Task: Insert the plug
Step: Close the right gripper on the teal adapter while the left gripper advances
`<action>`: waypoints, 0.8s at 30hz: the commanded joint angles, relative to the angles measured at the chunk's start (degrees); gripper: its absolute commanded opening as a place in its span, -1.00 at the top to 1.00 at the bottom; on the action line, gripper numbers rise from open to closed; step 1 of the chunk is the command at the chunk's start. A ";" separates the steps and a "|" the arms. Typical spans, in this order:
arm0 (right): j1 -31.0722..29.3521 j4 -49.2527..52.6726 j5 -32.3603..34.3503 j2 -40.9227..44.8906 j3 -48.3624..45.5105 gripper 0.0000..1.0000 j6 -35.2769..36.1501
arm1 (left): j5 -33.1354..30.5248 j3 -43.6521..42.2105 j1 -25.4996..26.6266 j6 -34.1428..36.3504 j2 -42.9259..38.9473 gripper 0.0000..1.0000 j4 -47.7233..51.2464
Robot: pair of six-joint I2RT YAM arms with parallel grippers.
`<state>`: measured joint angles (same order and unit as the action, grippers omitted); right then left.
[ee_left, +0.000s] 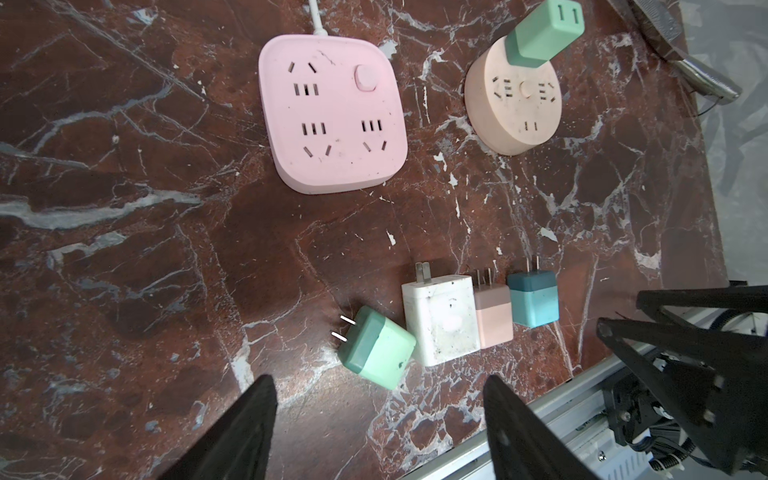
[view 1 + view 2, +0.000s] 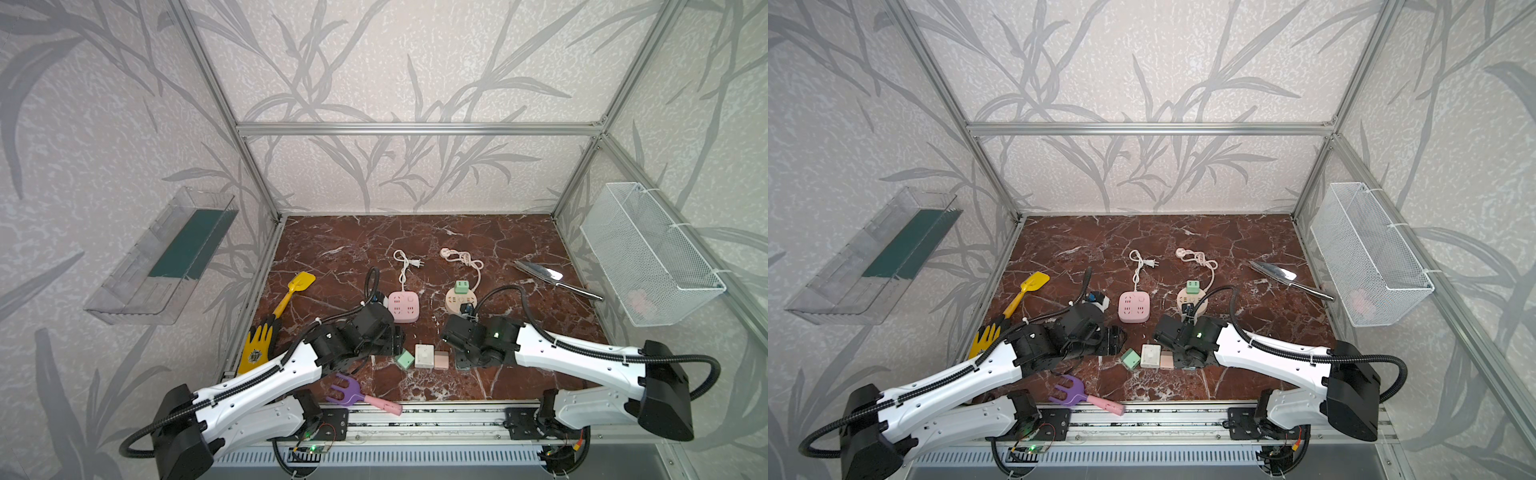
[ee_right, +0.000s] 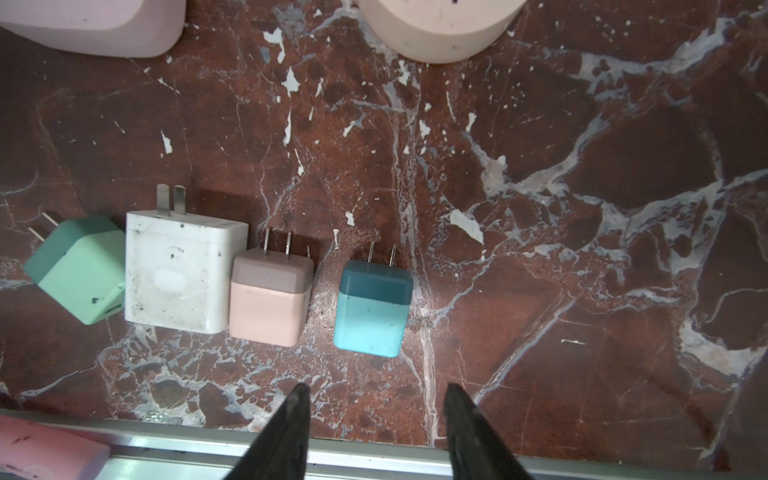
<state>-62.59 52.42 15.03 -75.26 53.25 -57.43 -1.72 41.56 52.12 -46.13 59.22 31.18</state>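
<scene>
left gripper (image 1: 380, 386): is being held wide open and empty above the tabletop (image 1: 166, 249), with its jaws being set either side of the mint plug (image 1: 378, 347).
right gripper (image 3: 377, 388): is being held partly open, with nothing being gripped; the blue plug (image 3: 372, 309) is lying just ahead of its jaws.
plug row: the mint plug is lying tilted against the white plug (image 1: 442, 320); the pink plug (image 1: 492, 318) is touching the white one, and the blue plug is lying slightly apart.
prongs: all but the mint plug's are being pointed toward the sockets, probably so little turning is needed.
sockets: the pink power strip (image 1: 332, 112) and round socket (image 1: 513, 104) are lying face up beyond the row; a green plug (image 1: 544, 33) is already seated in the round one.
step judged: a pick is being prepared, and nothing is being lifted yet.
grasp reasoning: flat plug sides are being offered to the jaws, leaving the prongs free.
</scene>
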 commanded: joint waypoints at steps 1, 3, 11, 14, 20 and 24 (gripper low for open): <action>-0.43 1.02 2.37 1.41 -1.08 -0.05 -0.93 | -1.12 1.61 0.18 -0.68 1.64 -0.53 -1.27; -0.43 0.11 2.24 1.66 -2.12 -0.05 -1.26 | -0.54 1.67 0.18 -0.87 2.49 -0.53 -2.32; -0.39 -3.68 0.80 -0.91 -3.69 -0.15 -0.96 | 0.04 2.69 0.17 -0.83 4.95 -0.53 -3.61; -0.42 -5.55 0.80 -3.04 -3.82 -0.17 -1.12 | -0.08 2.31 0.18 -0.71 4.85 -0.53 -3.95; 0.66 -5.56 0.57 -7.89 -2.85 -0.08 -2.31 | -0.89 1.90 0.14 -0.79 3.40 -0.54 -4.45; 1.81 -7.03 -0.95 -8.67 -4.12 -0.05 -2.59 | -1.62 1.84 0.09 -0.62 3.03 -0.54 -5.74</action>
<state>-61.49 46.02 14.59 -83.70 49.84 -58.94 -1.63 42.30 52.12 -46.33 63.35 26.68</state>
